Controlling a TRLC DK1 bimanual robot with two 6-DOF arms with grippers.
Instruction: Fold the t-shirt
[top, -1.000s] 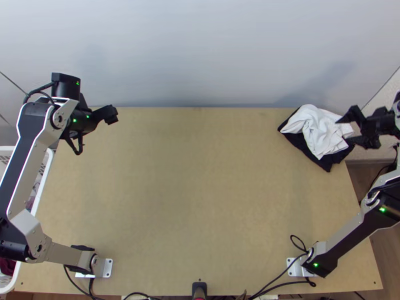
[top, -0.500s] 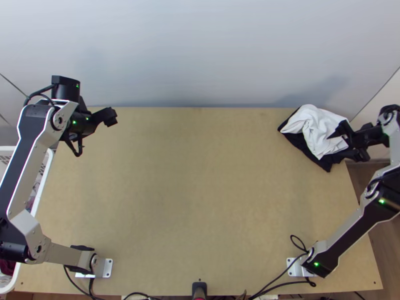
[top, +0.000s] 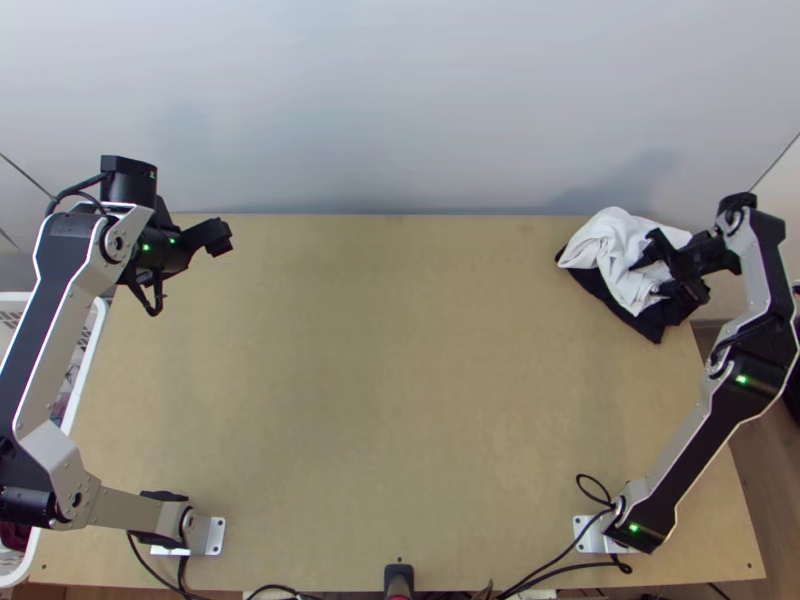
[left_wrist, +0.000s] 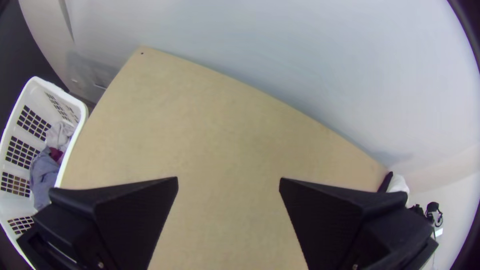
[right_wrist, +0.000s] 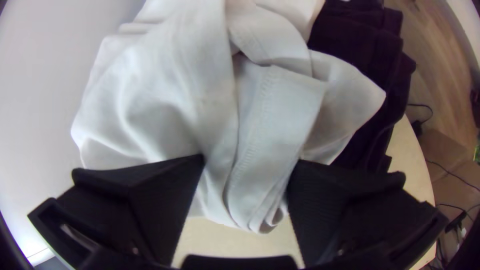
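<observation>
A white t-shirt lies bunched on dark folded cloth at the table's far right corner. Over its right part is my right gripper, open. Seen from the right wrist, the white shirt has loose folds and a stitched hem, some of it between the spread fingers of the right gripper; dark cloth lies beside it. My left gripper is at the table's far left, well away from the shirt. In the left wrist view the left gripper stands open over bare wood.
A white laundry basket with clothes in it stands off the table's left edge. A pale wall rises behind the wooden table. Black cables run along the near edge by the right arm's base.
The right gripper has come down over the white shirt. The left arm has barely shifted, and the shirt lies much as before.
</observation>
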